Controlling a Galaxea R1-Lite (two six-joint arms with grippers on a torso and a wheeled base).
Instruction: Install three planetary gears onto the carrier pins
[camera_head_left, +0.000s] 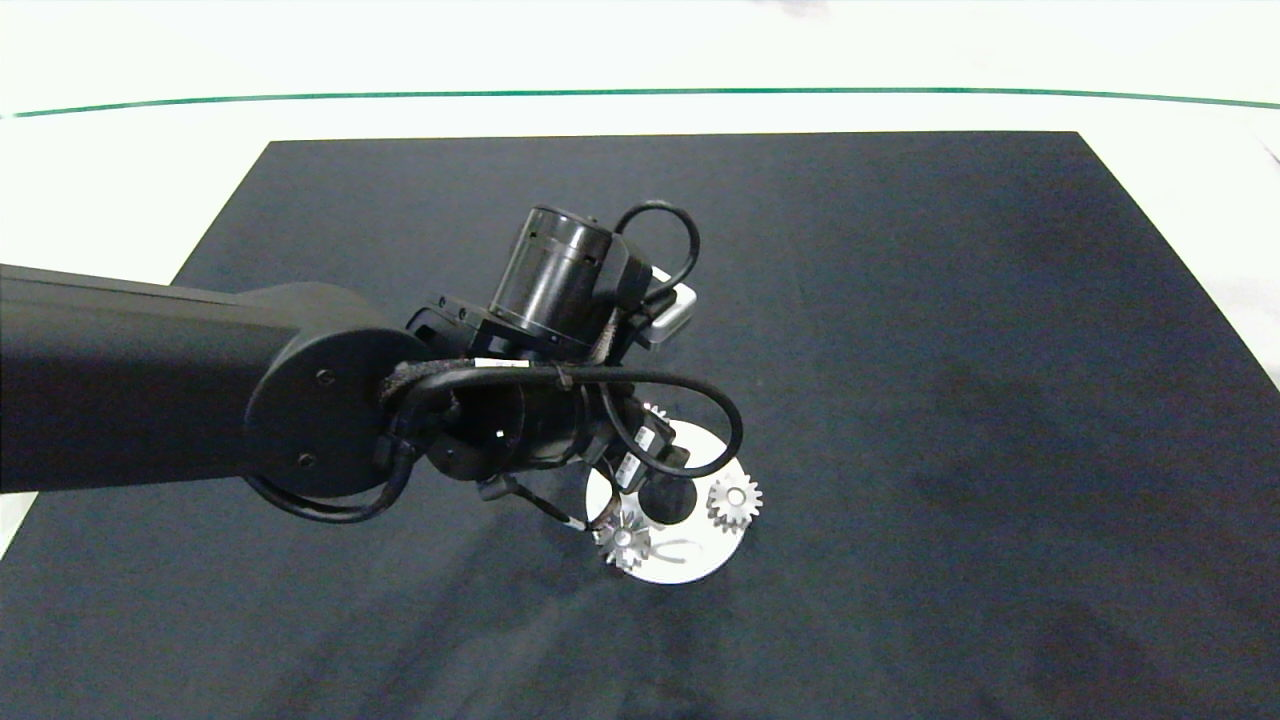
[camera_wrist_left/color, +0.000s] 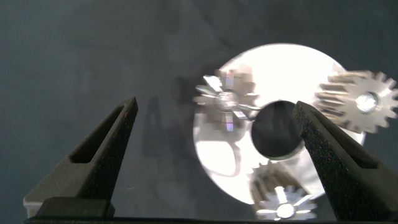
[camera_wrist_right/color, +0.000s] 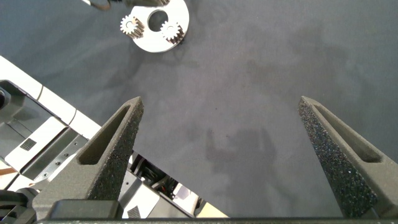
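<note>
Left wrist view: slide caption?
Open left gripper above the white disc, three planetary gears seated around its centre hole.

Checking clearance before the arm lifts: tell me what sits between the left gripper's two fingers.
In the left wrist view, the open left gripper frames bare dark mat, two planetary gears seated on the white disc, and the disc's centre hole.

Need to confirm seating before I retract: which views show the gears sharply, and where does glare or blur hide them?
Left wrist view: disc overexposed, gears smeared by blur. Head view: two gears crisp, third mostly hidden under the left arm. Right wrist view: gears sharp but distant.
</note>
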